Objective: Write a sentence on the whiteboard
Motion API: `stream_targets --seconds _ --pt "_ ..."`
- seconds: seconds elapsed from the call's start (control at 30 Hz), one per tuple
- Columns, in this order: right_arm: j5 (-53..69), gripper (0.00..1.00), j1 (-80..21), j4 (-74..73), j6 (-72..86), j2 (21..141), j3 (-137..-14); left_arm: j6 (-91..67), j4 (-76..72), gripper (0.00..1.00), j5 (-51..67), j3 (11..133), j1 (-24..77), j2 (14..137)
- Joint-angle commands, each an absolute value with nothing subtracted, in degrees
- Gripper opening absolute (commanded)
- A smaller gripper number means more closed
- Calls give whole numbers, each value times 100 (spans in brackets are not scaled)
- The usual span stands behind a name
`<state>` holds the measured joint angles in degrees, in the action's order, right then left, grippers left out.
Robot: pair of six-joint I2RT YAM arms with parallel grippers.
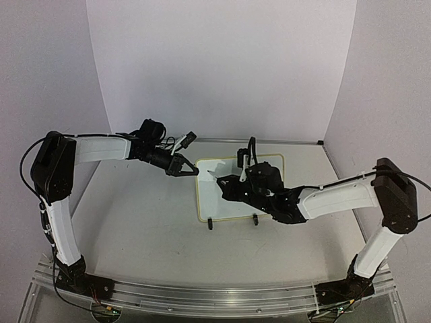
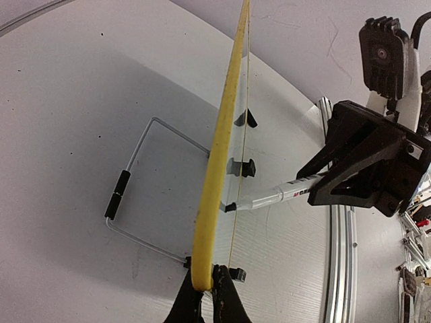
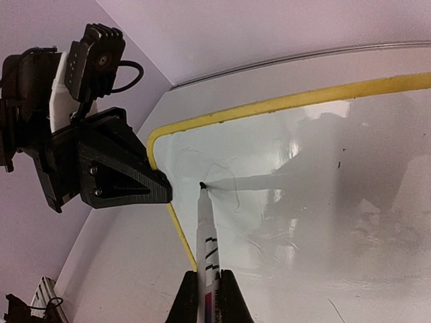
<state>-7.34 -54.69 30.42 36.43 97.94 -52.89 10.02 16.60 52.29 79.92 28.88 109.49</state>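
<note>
Tabletop (image 2: 67,101) stand (image 2: 118,194) behind whiteboard (image 2: 217,178): left-wrist only.

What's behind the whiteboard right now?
A bent wire stand with a black sleeve rests on the table behind the whiteboard, seen from the left wrist. Where it joins the board's back is hidden by the yellow rim; the top view shows none of it.

The whiteboard (image 1: 214,200) stands mid-worktop (image 1: 141,229), propped on a wire stand (image 2: 138,141) behind it. The left gripper (image 2: 207,289) is on its left edge, and the marker (image 3: 207,235) in the right gripper (image 3: 209,293) touches its face.
</note>
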Motion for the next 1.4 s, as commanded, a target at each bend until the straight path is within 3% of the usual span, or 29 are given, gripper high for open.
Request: stream_targets --seconds 0.0,1.37 --pt "-1021 0 -5436 2700 3832 9992 -5091 1518 1915 0 4808 8086 2965 10905" --pt "-1880 0 -5440 2309 3752 9515 -5019 1582 1986 0 4747 8101 2963 10921"
